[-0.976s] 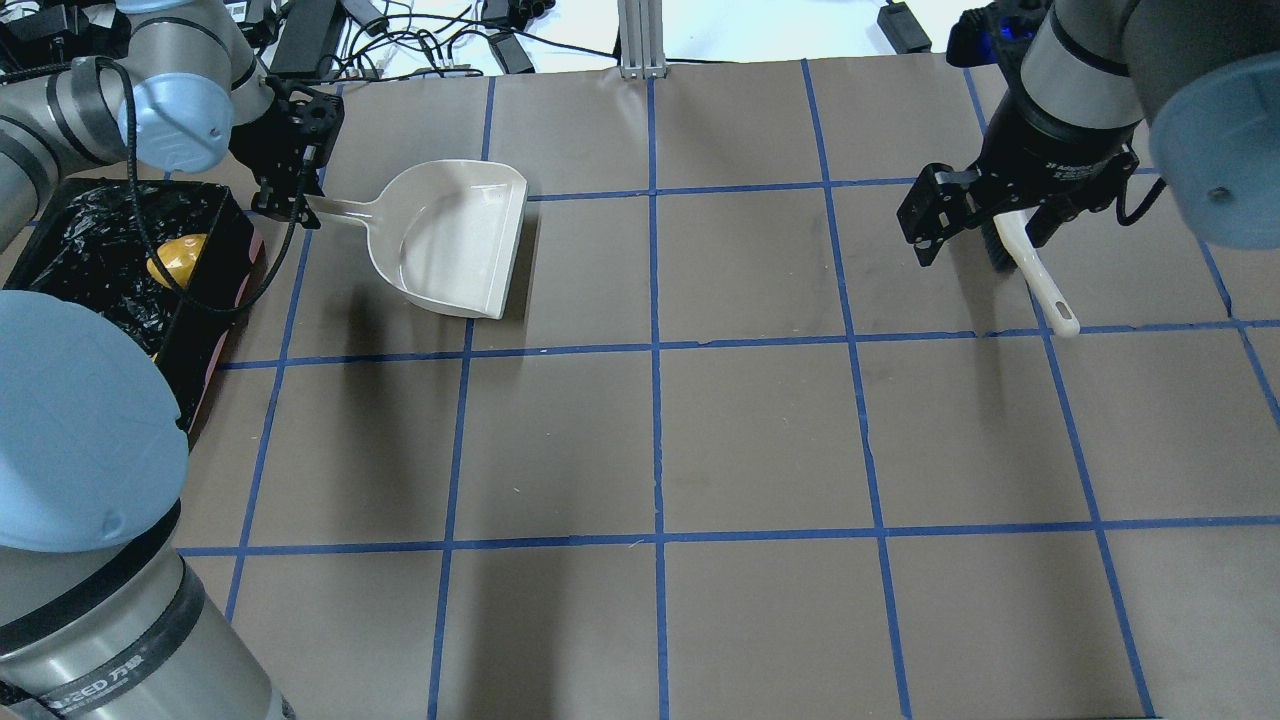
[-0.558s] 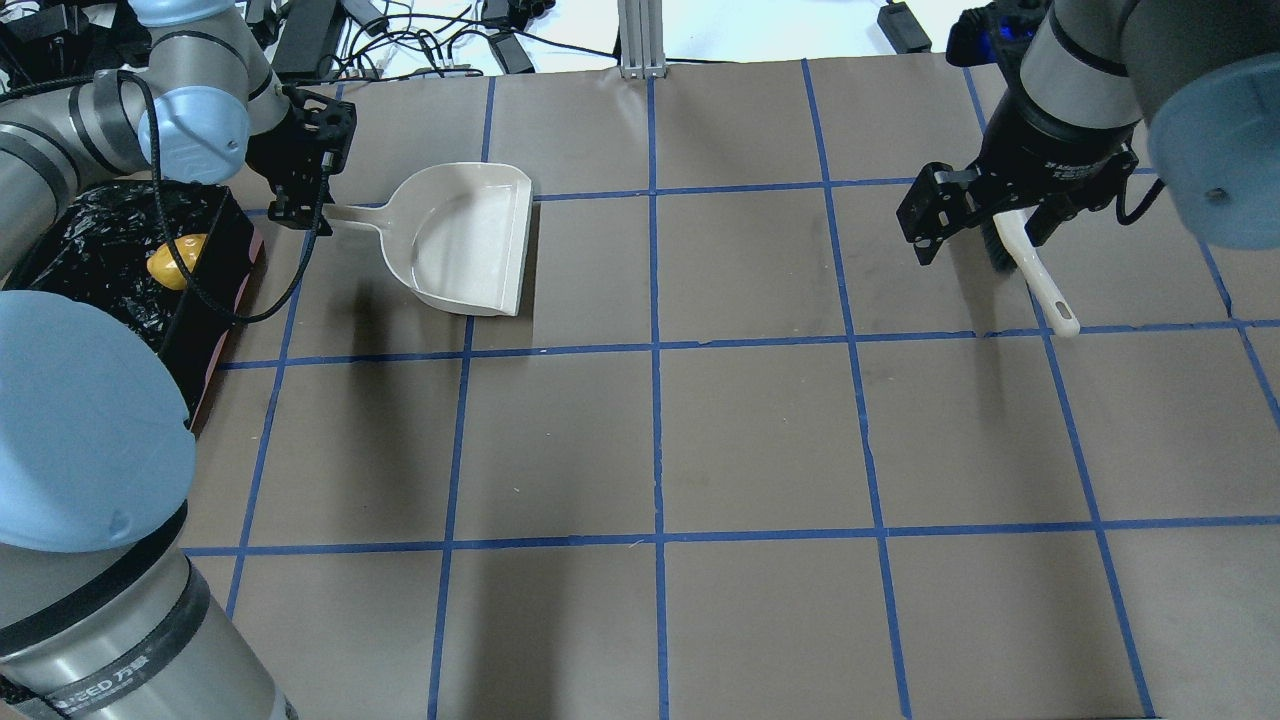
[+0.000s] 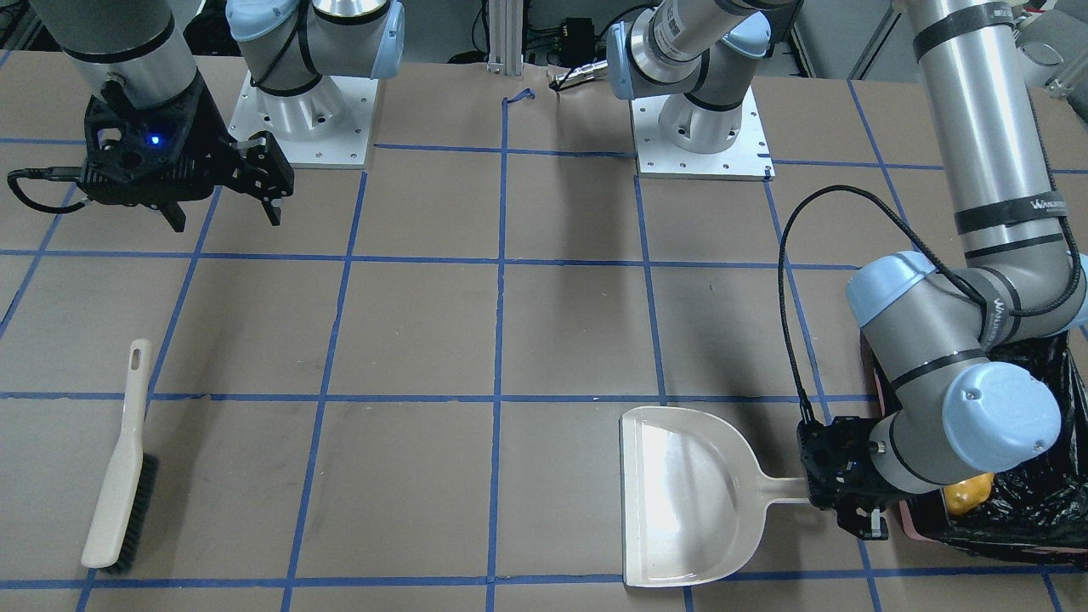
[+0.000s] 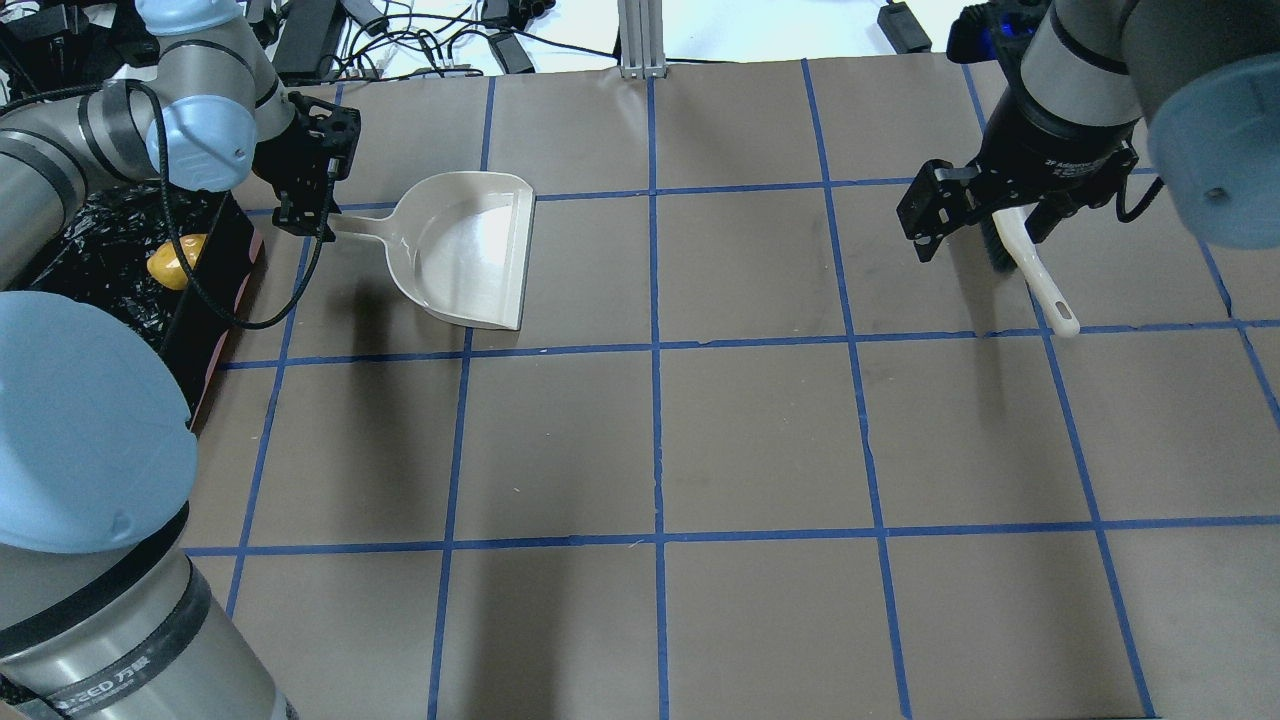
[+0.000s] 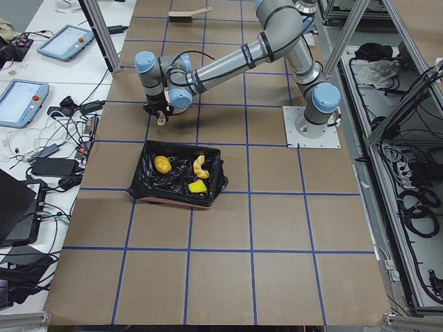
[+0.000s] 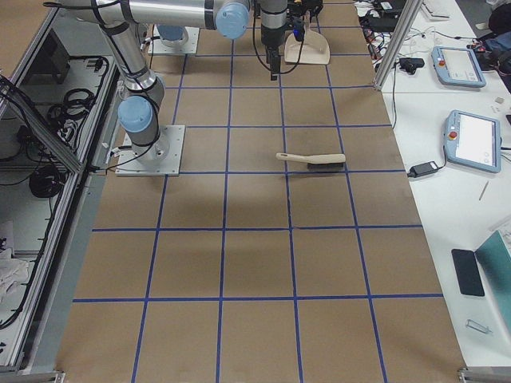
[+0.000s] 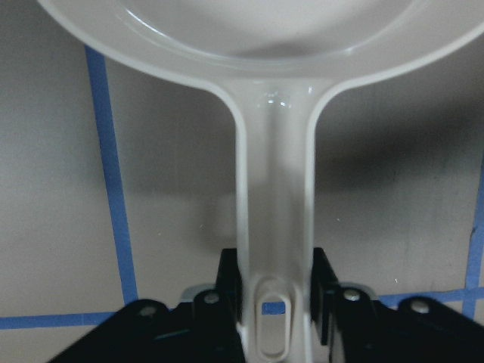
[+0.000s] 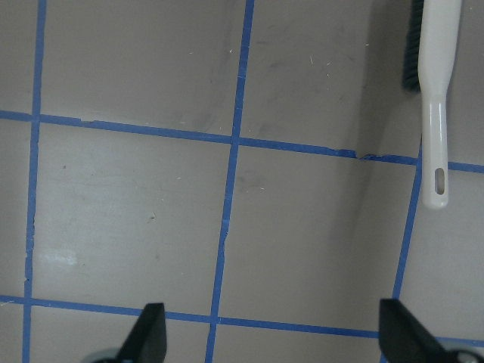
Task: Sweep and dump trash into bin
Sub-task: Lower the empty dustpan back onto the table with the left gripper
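My left gripper [image 4: 303, 214] is shut on the handle of the empty beige dustpan [image 4: 470, 250], just right of the bin [image 4: 95, 255]. The wrist view shows its fingers [image 7: 228, 287] clamping the handle [image 7: 274, 189]. The dustpan [image 3: 680, 493] casts a shadow on the table. The black-lined bin [image 5: 147, 185] holds the trash: a golden-brown potato [image 5: 163, 164], a pale yellow rind slice [image 5: 201, 166] and a yellow-and-green sponge block [image 5: 198, 187]. My right gripper [image 4: 985, 225] is open and empty above the table, off to one side of the brush [image 4: 1035, 270].
The beige brush [image 3: 119, 484] with dark bristles lies flat on the table on my right side, also in the right wrist view [image 8: 439, 98]. Blue tape lines grid the brown table. Cables and devices lie beyond the far edge.
My left gripper has kept the dustpan about where it was, beside the bin, its mouth facing much the same way. The right arm and the brush have stayed put.
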`<state>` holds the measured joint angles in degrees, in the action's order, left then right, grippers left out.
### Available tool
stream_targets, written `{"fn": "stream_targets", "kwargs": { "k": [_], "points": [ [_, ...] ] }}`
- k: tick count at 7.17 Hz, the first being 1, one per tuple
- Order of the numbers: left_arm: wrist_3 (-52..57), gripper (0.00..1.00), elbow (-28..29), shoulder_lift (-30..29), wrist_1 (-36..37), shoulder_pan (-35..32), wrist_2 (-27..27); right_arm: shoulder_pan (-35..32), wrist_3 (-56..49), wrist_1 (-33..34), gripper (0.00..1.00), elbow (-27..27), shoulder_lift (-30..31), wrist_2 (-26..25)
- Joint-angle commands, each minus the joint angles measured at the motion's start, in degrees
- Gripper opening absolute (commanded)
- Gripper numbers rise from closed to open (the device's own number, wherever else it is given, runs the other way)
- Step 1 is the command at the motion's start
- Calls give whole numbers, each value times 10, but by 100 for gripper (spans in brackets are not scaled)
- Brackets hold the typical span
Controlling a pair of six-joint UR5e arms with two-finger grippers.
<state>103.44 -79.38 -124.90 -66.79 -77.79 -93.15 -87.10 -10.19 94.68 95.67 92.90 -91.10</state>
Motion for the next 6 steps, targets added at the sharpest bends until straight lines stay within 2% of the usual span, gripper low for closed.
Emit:
{"fn": "stream_targets", "kwargs": {
  "k": [1, 3, 5, 6],
  "points": [
    [-4, 80, 10, 18, 2, 0, -3, 0, 0, -1, 100, 0, 0, -1],
    [-38, 80, 11, 63, -36, -1, 1, 0, -2, 1, 100, 0, 0, -1],
    [-166, 79, 11, 125, -98, -25, -1, 0, -3, 1, 100, 1, 0, 0],
    [-274, 79, 10, 160, -134, -52, 0, 0, -5, 1, 100, 0, 0, -1]
  ]
}}
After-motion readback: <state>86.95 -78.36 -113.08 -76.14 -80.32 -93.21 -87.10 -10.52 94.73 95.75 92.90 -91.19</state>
